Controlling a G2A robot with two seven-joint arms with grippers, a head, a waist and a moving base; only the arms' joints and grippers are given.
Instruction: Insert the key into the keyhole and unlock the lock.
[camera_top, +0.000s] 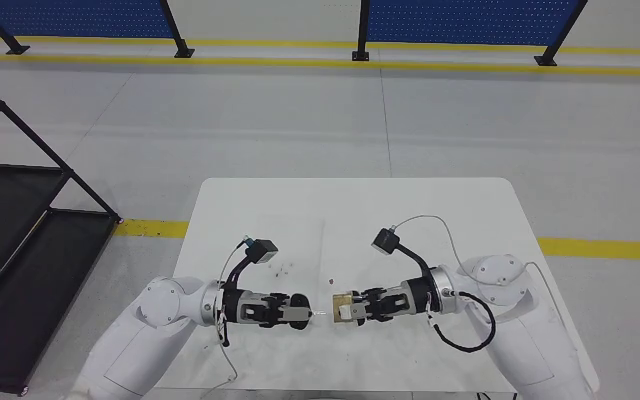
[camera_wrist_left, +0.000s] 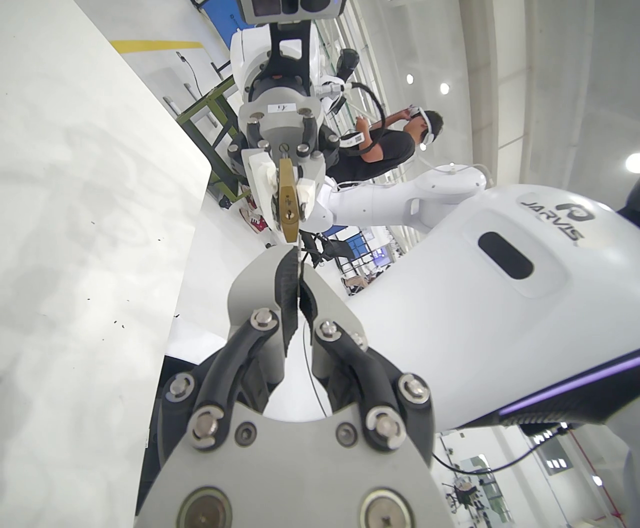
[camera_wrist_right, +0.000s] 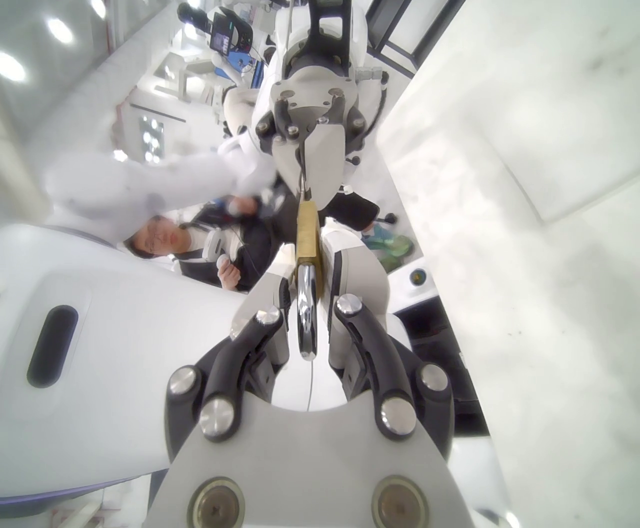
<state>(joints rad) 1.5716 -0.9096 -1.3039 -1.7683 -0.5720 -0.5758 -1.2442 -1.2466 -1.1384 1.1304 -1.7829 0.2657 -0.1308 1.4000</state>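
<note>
Over the front of the white table (camera_top: 400, 220), my two grippers face each other. My left gripper (camera_top: 308, 314) (camera_wrist_left: 299, 272) is shut on a thin metal key (camera_top: 321, 313) (camera_wrist_left: 299, 256), whose blade points at the lock. My right gripper (camera_top: 352, 308) (camera_wrist_right: 306, 270) is shut on a brass padlock (camera_top: 345, 307) (camera_wrist_right: 306, 235), with the steel shackle (camera_wrist_right: 306, 310) lying back between its fingers. The keyhole (camera_wrist_left: 287, 216) shows on the padlock's end face in the left wrist view. The key tip sits just short of that face, slightly off the keyhole.
A black shelf cart (camera_top: 40, 240) stands on the floor beyond the table's left side. Small dark specks (camera_top: 283, 267) lie on the table behind the left gripper. Blue fence panels (camera_top: 460, 20) run along the far floor.
</note>
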